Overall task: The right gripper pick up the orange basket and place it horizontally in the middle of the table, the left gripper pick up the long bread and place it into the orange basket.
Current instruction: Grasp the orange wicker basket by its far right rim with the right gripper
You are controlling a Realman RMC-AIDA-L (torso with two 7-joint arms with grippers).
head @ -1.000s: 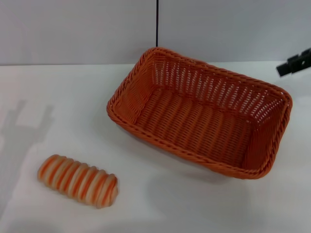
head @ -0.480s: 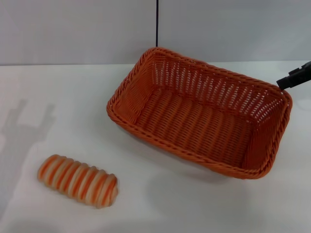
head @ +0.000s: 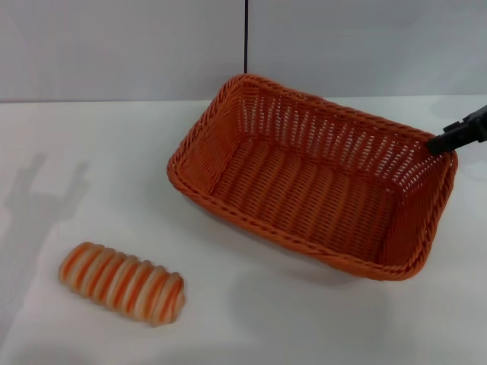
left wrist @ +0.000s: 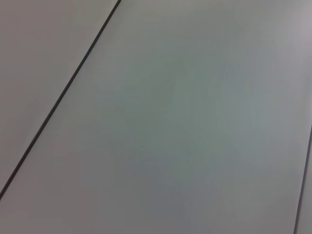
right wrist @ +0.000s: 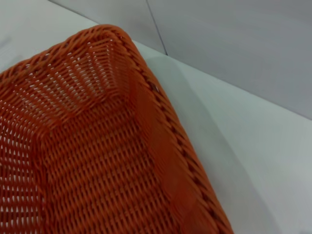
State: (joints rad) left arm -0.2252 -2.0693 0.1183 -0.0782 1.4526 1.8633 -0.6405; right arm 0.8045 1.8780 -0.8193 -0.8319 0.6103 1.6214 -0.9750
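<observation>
1. Orange woven wicker makes up the large rectangular orange basket (head: 316, 186), with flared sides and a braided rim; it stands upright on the plain white flat table (head: 99, 160), its long axis running diagonally rather than level with the table's edge.
2. Relative to the orange basket, the long bread (head: 122, 282), a small oblong toy loaf ridged in cream and orange crosswise stripes, lies on the table well apart from it, off its left short end and nearer the robot. Nothing touches the loaf.
3. At the orange basket's far right corner, the black right gripper (head: 456, 135) enters from the frame's edge, its tip right at the braided rim. Only a small part shows, so I cannot tell whether its pincer is wide, narrow or holding anything.
4. From the right wrist, the orange basket's (right wrist: 87, 156) open weave and one rim corner fill most of the view, with white table beside the rim.
5. Left gripper: not seen in any view; the left wrist view shows only a plain grey surface crossed by a thin dark line (left wrist: 61, 97).
</observation>
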